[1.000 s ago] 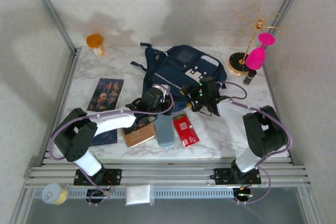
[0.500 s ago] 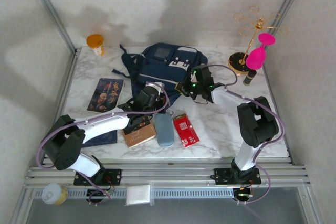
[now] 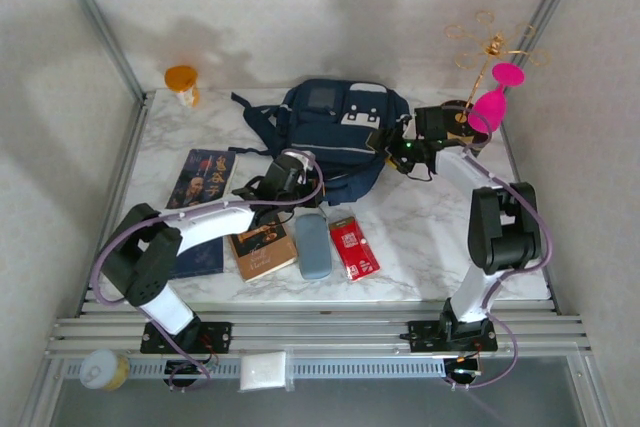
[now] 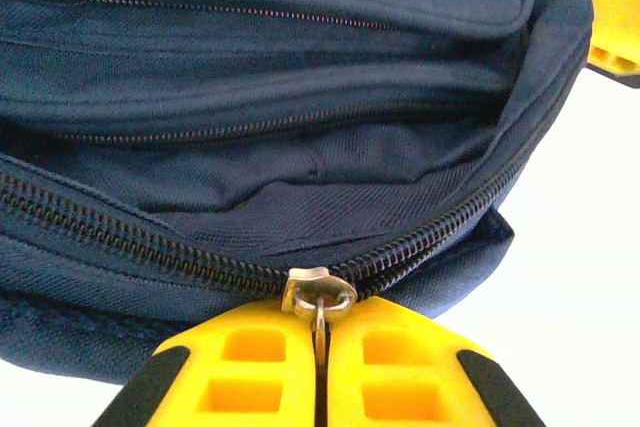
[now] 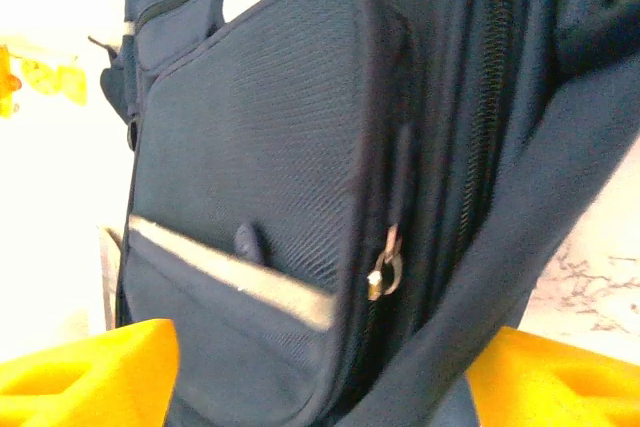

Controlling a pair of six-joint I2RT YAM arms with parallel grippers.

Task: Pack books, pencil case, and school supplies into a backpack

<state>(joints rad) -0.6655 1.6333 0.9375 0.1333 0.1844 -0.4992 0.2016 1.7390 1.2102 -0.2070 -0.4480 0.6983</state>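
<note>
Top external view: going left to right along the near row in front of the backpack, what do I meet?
Thin blue book, tan book with dark brown panel, soft grey-blue oblong pencil case, small flat red rectangular packet.

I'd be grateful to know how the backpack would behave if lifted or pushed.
The backpack probably flops: its fabric sags and creases. Seemingly unfilled, it likely feels light and may slide on the smooth marble table.
</note>
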